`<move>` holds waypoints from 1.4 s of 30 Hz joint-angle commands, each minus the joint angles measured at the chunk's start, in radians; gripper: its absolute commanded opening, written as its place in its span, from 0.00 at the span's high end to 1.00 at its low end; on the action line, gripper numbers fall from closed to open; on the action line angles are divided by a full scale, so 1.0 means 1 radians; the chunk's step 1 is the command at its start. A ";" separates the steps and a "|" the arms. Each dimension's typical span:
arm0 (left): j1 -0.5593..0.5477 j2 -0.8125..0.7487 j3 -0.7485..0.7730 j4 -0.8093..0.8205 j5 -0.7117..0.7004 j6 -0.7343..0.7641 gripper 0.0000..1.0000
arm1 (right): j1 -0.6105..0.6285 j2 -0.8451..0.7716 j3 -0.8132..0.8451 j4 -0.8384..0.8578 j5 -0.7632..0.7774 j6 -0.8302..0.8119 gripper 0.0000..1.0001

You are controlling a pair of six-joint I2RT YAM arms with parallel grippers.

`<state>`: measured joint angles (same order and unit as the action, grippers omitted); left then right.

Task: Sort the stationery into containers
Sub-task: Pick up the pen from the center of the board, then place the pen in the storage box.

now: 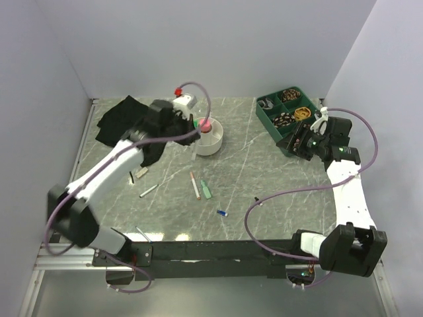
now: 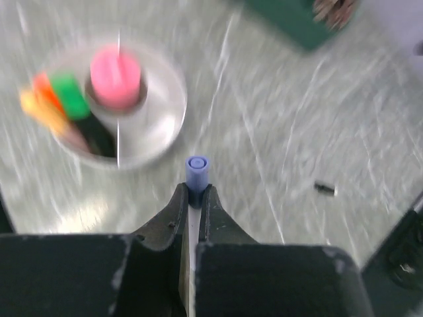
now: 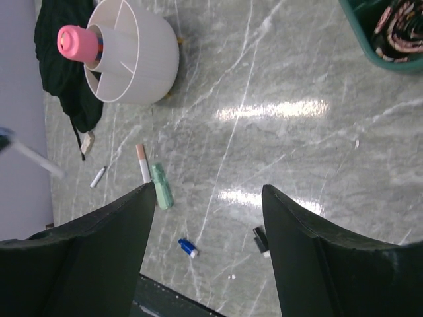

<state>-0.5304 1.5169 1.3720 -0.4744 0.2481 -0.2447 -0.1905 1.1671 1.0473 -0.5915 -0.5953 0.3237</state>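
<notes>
My left gripper [image 2: 195, 191] is shut on a thin white pen with a blue cap [image 2: 196, 172], held just beside the round white bowl [image 2: 168, 122]. That divided bowl [image 1: 215, 141] holds a pink-capped bottle [image 2: 115, 76] and orange and green highlighters [image 2: 65, 97]. My right gripper [image 3: 208, 191] hangs open and empty near the green tray, well above the table. On the table lie an orange-tipped pen [image 3: 142, 162], a green highlighter [image 3: 162, 186], a small blue piece [image 3: 188, 247], a black piece [image 3: 261, 240] and a grey pen [image 3: 98, 176]. The black bag [image 1: 119, 119] lies behind the left arm.
A green compartment tray [image 1: 285, 113] with dark odds and ends stands at the back right, close to my right gripper [image 1: 295, 140]. Another thin pen [image 1: 142, 232] lies near the front edge by the left base. Grey walls close off the left, back and right sides.
</notes>
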 commanded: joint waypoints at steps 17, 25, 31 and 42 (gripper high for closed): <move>0.010 -0.001 -0.524 1.298 -0.087 0.268 0.99 | -0.009 -0.012 -0.012 0.047 0.054 -0.086 0.28; 0.010 0.080 -0.482 1.309 -0.095 0.205 0.99 | -0.009 -0.052 -0.044 0.030 0.072 -0.097 0.28; 0.012 0.152 -0.476 1.329 -0.116 0.188 0.99 | -0.010 -0.047 -0.036 0.022 0.074 -0.106 0.28; 0.012 0.092 -0.534 1.243 -0.239 0.145 0.53 | -0.012 -0.058 -0.073 0.029 0.066 -0.101 0.27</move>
<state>-0.5213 1.6764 0.8532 0.7784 0.0814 -0.0795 -0.1909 1.1408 0.9878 -0.5850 -0.5316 0.2298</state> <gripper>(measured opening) 0.377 0.728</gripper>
